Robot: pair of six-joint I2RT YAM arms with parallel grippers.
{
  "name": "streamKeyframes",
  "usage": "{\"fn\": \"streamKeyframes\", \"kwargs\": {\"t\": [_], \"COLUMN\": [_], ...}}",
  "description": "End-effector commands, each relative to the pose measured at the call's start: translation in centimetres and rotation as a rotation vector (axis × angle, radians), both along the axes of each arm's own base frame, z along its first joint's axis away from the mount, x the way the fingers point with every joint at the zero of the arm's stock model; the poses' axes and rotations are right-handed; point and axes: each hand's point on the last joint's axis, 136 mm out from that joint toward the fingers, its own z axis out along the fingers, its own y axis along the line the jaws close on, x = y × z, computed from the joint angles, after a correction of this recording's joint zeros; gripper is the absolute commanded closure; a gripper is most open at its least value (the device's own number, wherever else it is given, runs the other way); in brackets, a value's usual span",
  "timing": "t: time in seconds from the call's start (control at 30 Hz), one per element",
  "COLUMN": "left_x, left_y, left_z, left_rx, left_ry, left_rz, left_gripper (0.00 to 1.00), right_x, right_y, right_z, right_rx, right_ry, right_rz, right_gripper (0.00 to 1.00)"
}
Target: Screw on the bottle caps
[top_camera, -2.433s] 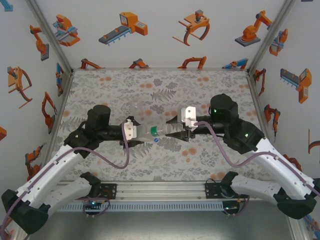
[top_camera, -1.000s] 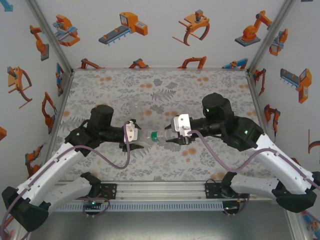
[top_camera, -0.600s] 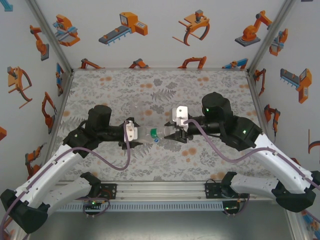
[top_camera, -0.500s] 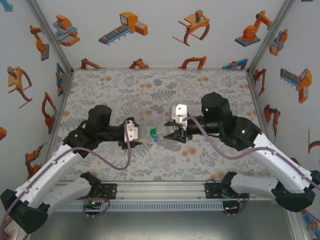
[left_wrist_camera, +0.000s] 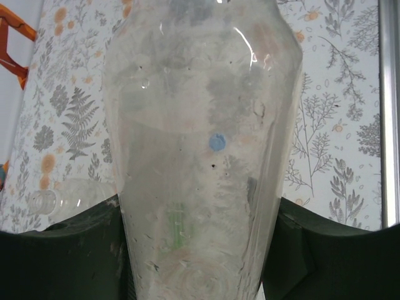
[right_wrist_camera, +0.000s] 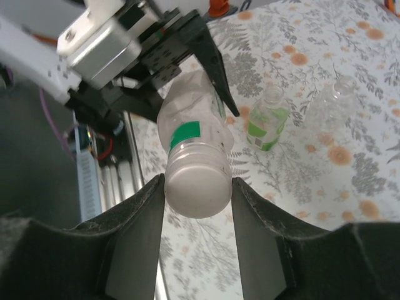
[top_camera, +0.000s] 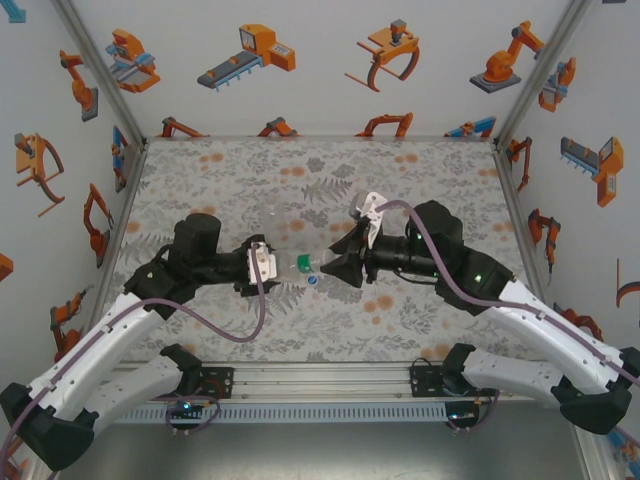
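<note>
Right jaws rotated; three bottles (right_wrist_camera: 194,125)

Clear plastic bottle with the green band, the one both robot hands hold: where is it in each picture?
Top external: the clear plastic bottle with the green band lies sideways at mid-picture, between the left gripper and right gripper.
Left wrist: it rises up the middle, very close.
Right wrist: centre-left, its whitish cap between the fingers.
Shared landmark: the grey floral table cover.

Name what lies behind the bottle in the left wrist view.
Through the bottle, a blue cap on the floral table; cloudy plastic blurs the rest.
</note>
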Motion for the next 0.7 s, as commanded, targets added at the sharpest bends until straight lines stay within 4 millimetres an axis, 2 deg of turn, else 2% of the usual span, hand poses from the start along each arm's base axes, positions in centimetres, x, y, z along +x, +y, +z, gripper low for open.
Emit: {"fn": "streamKeyframes", "kwargs": {"t": [0.0,0.07,0.17,0.33,0.43,0.57,0.67], "left_x": [-0.3,-0.2,0.0,0.1,0.2,0.2,0.2], "left_y": [-0.7,-0.7,-0.6,-0.6,-0.7,-0.7,-0.7], "left_z": [3.0,3.1,3.1,3.1,3.2,3.2,3.1], "left_rx": [-0.106,-0.109,-0.11,-0.112,-0.117,-0.117,-0.116], "left_ry": [-0.079,-0.085,-0.091,-0.092,-0.092,-0.092,-0.091], "left_rz": [-0.032,-0.024,-0.015,-0.008,-0.007,-0.008,-0.007], "left_gripper": [1.0,1.0,1.0,1.0,1.0,1.0,1.0], "right_x": [3.1,3.7,4.4,5.3,5.5,5.3,5.0], "right_y": [-0.2,-0.2,-0.4,-1.0,-1.2,-1.3,-1.0], "right_z": [-0.3,-0.5,-1.3,-3.2,-3.5,-3.3,-3.0], "right_rx": [0.138,0.209,0.285,0.383,0.414,0.4,0.378], "right_ry": [0.217,0.316,0.491,0.751,0.781,0.76,0.737], "right_rz": [-0.209,-0.255,-0.323,-0.432,-0.448,-0.44,-0.412], "right_gripper": [1.0,1.0,0.92,0.92,0.91,0.78,0.73]}}
